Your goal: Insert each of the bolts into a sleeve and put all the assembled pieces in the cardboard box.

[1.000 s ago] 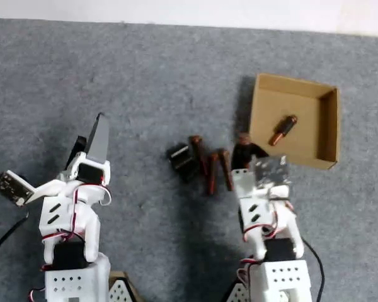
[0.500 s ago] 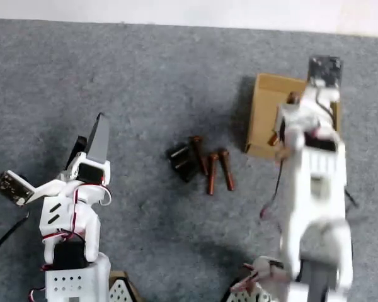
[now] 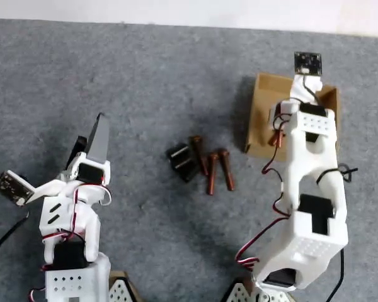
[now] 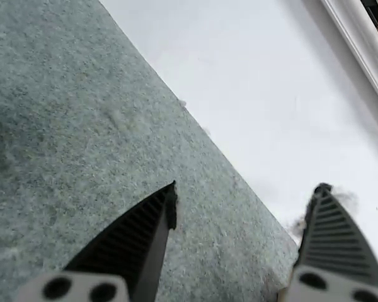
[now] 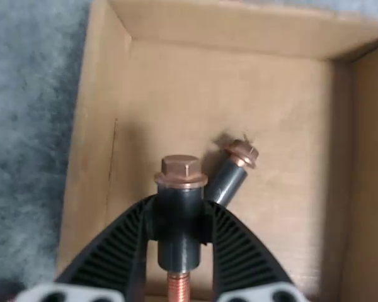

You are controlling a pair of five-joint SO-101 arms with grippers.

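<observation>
Right gripper (image 5: 179, 211) is closed on an assembled piece (image 5: 179, 182), its black fingers pressing both sides of the dark sleeve, with the copper hex head standing above the sleeve and the threaded end showing below it. It hangs over the cardboard box (image 5: 239, 28), near the wall closest to the loose parts. A second assembled piece (image 5: 231, 173) lies tilted on the box floor just beside the held one; whether the two touch cannot be told. From the high view the right arm (image 3: 309, 163) stretches across the cardboard box (image 3: 262, 100) and covers most of its inside. Three loose bolts (image 3: 212, 171) lie close together on the grey carpet (image 3: 145, 75) between the arms, with black sleeves (image 3: 181, 160) just beside them on the side away from the box; their number is unclear. Left gripper (image 4: 247, 189) is spread wide and holds nothing, poised above the carpet and pointing toward its far edge, where a white surface (image 4: 271, 94) begins, well apart from the parts.
</observation>
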